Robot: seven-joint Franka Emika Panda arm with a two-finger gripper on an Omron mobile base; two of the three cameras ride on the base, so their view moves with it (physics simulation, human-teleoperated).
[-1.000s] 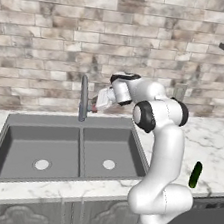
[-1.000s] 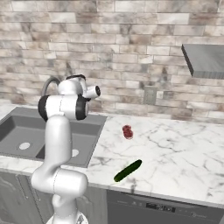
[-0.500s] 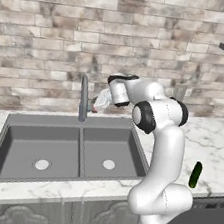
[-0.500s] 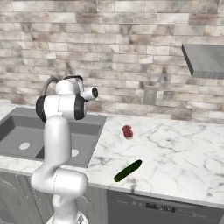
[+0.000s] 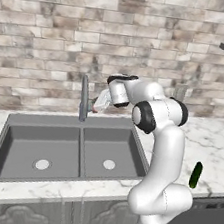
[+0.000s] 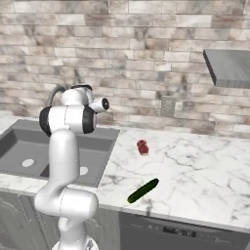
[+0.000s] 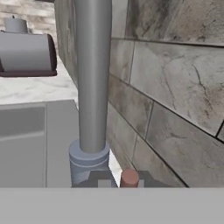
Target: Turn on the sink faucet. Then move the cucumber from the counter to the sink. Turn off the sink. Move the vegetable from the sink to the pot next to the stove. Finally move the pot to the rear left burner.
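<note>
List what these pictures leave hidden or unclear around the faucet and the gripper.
- Gripper, left base view: fingertips too small to judge contact with the sink faucet.
- Faucet spout, hand view: cut off by the top edge.
- Faucet, right base view: hidden behind the arm.
- Water flow: none discernible.

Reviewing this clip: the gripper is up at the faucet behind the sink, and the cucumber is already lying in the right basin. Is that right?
Not quite. The gripper is at the sink faucet behind the sink, but the cucumber is not in a basin: it lies on the counter, right of the sink near the front edge. The right base view shows this best.
</note>
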